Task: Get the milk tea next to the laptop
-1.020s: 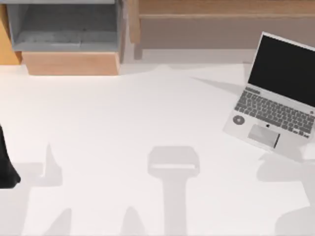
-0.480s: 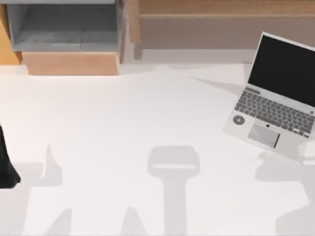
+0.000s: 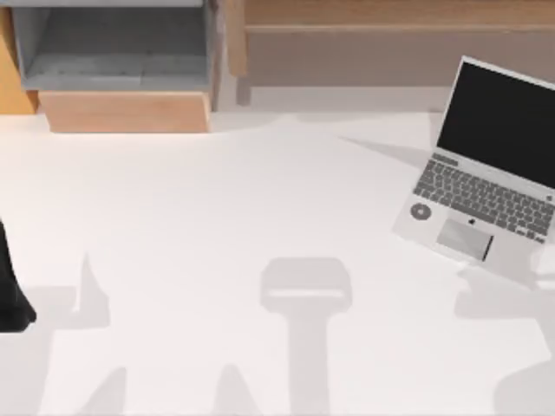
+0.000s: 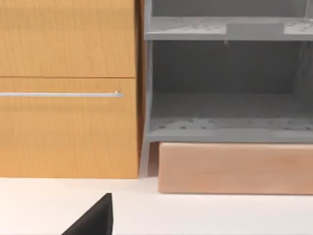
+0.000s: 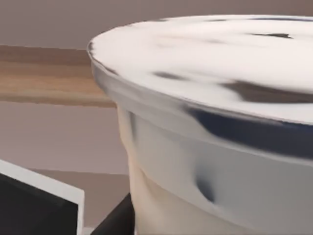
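The milk tea (image 5: 205, 147) looms very close in the right wrist view: a clear cup with a round white sealed top and beige tea below. My right gripper is shut on it, with a dark finger (image 5: 115, 223) against the cup's side. The laptop (image 3: 486, 173) lies open at the table's right side, with a black screen, grey keyboard and pale trackpad; a corner of its screen (image 5: 34, 205) lies just beyond the cup. A pale sliver of the cup (image 3: 546, 279) sits at the right edge, just in front of the laptop. My left arm (image 3: 10, 295) rests at the left edge.
A grey open shelf unit (image 3: 113, 43) on a wooden base (image 3: 126, 111) stands at the back left, beside an orange wooden cabinet (image 4: 68, 88) with a metal handle. A wooden ledge (image 3: 390, 17) runs along the back. The white table (image 3: 260, 199) spreads across the middle.
The pale sliver at the right edge and the arm's shadow below the laptop have shifted slightly to the right. The left arm and the laptop have not moved.
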`<state>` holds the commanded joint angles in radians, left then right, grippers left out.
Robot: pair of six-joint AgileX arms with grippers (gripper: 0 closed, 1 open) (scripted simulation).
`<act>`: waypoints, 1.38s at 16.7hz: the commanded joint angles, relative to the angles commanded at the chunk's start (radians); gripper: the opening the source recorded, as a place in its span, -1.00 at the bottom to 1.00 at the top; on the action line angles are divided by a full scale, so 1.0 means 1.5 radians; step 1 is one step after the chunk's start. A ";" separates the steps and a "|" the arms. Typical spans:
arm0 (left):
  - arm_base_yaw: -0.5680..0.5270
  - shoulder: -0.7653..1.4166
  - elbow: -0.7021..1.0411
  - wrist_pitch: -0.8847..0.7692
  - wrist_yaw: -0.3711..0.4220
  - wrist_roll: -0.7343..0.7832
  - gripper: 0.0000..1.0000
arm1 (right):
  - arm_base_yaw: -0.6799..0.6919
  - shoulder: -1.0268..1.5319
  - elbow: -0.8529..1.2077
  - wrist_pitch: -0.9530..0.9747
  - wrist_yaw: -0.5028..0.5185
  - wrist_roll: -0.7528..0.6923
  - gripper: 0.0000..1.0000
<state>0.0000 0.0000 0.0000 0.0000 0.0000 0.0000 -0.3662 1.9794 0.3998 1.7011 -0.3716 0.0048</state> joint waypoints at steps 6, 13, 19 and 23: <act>0.000 0.000 0.000 0.000 0.000 0.000 1.00 | 0.001 0.041 -0.013 0.014 0.000 -0.001 -1.00; 0.000 0.000 0.000 0.000 0.000 0.000 1.00 | 0.002 0.060 -0.027 0.005 0.000 -0.001 -1.00; 0.000 0.000 0.000 0.000 0.000 0.000 1.00 | 0.002 0.060 -0.027 0.005 0.000 -0.001 -0.10; 0.000 0.000 0.000 0.000 0.000 0.000 1.00 | 0.002 0.060 -0.027 0.005 0.000 -0.001 0.51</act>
<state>0.0000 0.0000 0.0000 0.0000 0.0000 0.0000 -0.3631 2.0691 0.3591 1.7092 -0.3712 0.0039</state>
